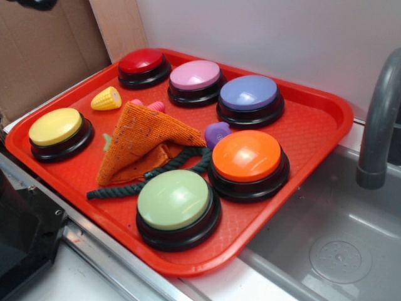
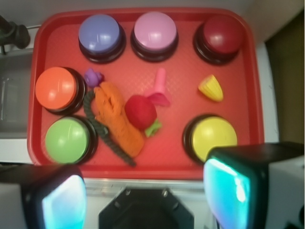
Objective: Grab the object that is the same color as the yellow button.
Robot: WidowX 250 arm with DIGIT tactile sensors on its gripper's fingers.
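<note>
Small yellow toy corn piece point(image 1: 106, 99) point(image 2: 211, 88): stubby cone with rows of kernel bumps, lying on its side on the red tray, free and untouched. Sits between the red button and the yellow button point(image 1: 56, 129) point(image 2: 214, 136), apart from both. Yellow button: glossy dome on a black base, upright near the tray's corner.

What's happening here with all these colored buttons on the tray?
A robot arm hangs above a red tray, looking down through its wrist camera. Its gripper is open and touching nothing yet. Six big push buttons ring the tray, with an orange cloth carrot and small toys in the middle. The thing to grab is the little yellow corn piece, lying untouched between the yellow button and the red button.
</note>
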